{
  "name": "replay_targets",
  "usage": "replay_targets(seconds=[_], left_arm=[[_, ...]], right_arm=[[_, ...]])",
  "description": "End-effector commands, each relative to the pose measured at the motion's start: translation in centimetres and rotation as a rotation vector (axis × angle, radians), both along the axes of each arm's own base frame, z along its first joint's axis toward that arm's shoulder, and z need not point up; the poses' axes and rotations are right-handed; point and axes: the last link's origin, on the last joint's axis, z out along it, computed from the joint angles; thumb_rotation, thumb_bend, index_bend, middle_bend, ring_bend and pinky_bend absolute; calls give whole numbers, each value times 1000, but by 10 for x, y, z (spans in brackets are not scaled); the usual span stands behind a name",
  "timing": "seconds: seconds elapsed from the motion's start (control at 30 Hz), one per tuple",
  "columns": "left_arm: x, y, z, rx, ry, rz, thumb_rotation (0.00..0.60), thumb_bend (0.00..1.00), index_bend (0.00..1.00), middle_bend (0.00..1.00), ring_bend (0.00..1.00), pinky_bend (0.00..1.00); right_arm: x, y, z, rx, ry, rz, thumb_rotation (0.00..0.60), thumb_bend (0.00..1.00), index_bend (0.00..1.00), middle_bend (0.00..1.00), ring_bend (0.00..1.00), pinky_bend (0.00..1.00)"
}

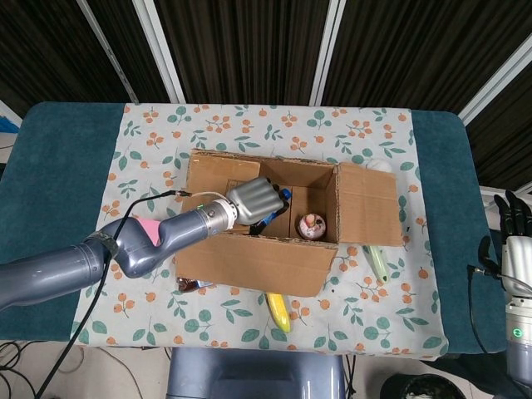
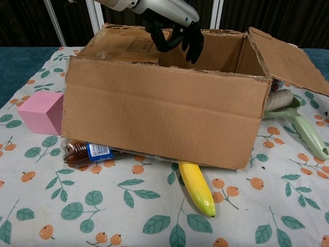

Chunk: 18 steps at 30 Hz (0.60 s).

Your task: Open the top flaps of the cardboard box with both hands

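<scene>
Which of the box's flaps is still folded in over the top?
The left flap, the one with the printed label, lying flat over the cardboard box beside the left hand. The right flap is folded out.
</scene>
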Motion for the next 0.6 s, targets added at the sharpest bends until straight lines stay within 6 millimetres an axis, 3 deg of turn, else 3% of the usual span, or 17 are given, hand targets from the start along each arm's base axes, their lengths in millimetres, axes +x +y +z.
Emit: replay_targets(seconds=[0.03, 0.4, 0.6], left_arm=[[-3, 0, -2, -5, 13, 4, 600, 920, 325, 313, 238, 323], [-2, 1, 13, 18, -18, 5, 600, 948, 490, 546, 433, 458], [5, 1, 29, 42, -44, -17, 600, 951, 512, 571, 451, 468]], right_arm=[[0, 0, 0, -1, -4, -2, 600, 669, 42, 3, 57, 218], [1, 1, -1, -1, 10, -5, 600, 686, 60, 3, 57, 218], [2, 1, -2, -2, 12, -1, 600, 703, 72, 2, 57, 219]])
